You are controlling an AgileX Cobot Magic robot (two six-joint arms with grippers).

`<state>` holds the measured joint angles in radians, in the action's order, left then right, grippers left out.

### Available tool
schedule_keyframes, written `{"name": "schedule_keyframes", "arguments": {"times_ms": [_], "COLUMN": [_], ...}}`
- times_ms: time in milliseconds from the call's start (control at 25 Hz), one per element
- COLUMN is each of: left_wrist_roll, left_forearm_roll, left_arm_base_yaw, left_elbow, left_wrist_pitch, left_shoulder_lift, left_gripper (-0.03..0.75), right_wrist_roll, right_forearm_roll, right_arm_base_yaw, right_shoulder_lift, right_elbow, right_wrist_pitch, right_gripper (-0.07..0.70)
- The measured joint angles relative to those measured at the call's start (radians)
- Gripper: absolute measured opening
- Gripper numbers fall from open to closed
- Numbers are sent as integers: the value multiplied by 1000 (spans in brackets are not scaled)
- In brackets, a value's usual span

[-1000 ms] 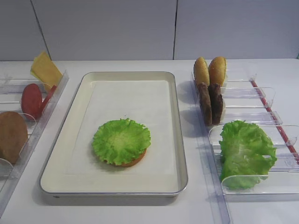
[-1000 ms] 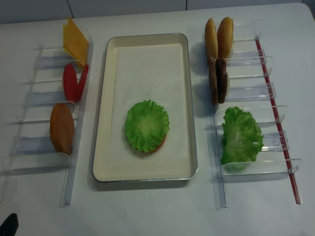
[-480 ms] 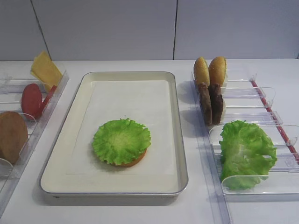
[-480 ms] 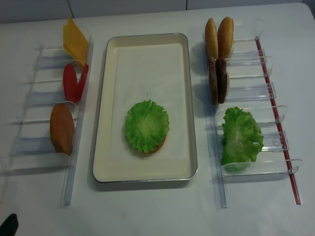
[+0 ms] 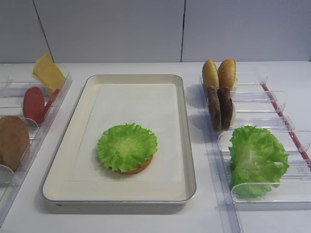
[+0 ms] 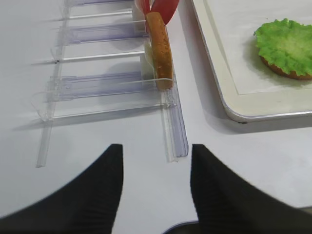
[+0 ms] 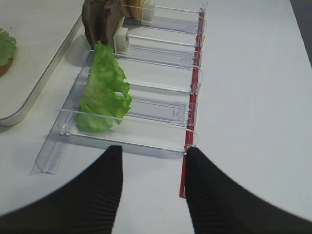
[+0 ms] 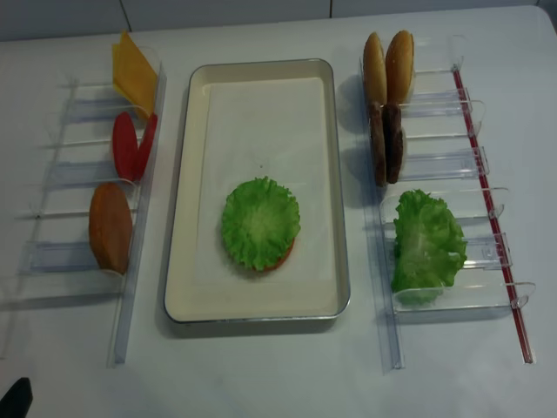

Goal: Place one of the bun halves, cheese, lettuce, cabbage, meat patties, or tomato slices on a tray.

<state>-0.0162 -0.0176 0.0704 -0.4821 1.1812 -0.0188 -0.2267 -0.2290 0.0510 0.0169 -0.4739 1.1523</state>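
A white table (image 8: 278, 374) carries two clear plastic racks. The left rack (image 8: 61, 252) runs along the table's left edge, its upright dividers forming a row of slots. The right rack (image 8: 452, 296) runs along the right edge and has a red strip (image 8: 496, 226) down its outer side. A thick mound of green leaves (image 8: 425, 246) stands in a near slot of the right rack. A pale panelled wall (image 5: 146, 29) rises behind the table's far edge.
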Motion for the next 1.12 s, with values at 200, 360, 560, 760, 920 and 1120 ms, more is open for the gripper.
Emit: {"name": "schedule_keyframes", "arguments": {"times_ms": [200,360,560,760,920,1120], "left_wrist_roll": [0,0,0,0,0,0], "left_forearm_roll": [0,0,0,0,0,0], "left_arm_base_yaw": [0,0,0,0,0,0], "left_elbow": [0,0,0,0,0,0], "left_wrist_pitch": [0,0,0,0,0,0], "left_shoulder_lift": [0,0,0,0,0,0], "left_gripper": [302,301,302,302,302,302], "right_wrist_roll": [66,100,102,103,104,104], "right_forearm_roll": [36,56,56,56,56,56], "right_arm_base_yaw": [0,0,0,0,0,0], "right_shoulder_lift": [0,0,0,0,0,0], "right_elbow": [2,2,2,2,2,2], "right_wrist_pitch": [-7,-8,-8,-8,-8,-8], "right_gripper": [346,346,346,346,346,346]}}
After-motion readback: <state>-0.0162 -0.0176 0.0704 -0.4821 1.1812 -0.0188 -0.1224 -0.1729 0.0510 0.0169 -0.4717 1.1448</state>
